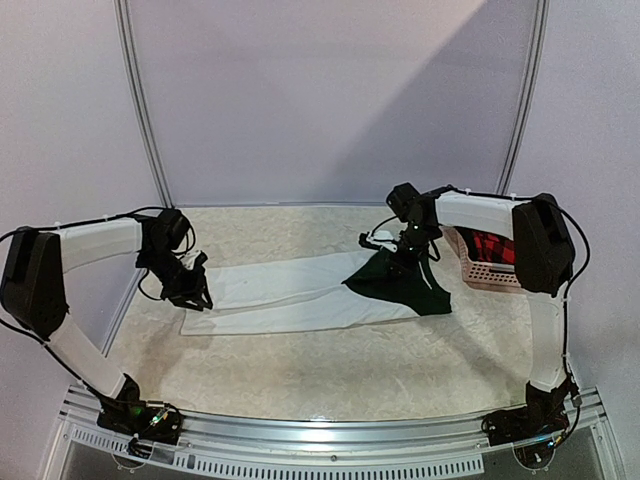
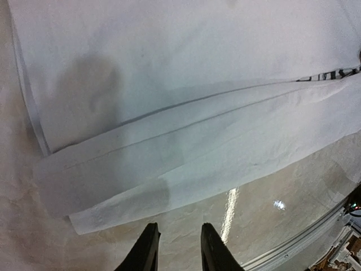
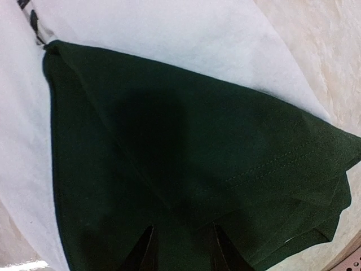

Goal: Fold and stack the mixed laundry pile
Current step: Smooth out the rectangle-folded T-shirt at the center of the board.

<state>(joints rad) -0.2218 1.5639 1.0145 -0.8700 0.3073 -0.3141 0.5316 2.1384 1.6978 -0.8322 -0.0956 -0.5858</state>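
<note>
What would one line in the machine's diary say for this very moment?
left gripper: open, beside white cloth | right gripper: open, above green garment | green garment: lying partly on white cloth

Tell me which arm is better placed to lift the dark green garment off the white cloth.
Right. The right gripper hangs directly above the dark green garment; the left gripper is at the far end of the white cloth.

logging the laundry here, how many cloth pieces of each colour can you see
white cloth: 1
green garment: 1
red check cloth, in the pink basket: 1
total: 3
</note>
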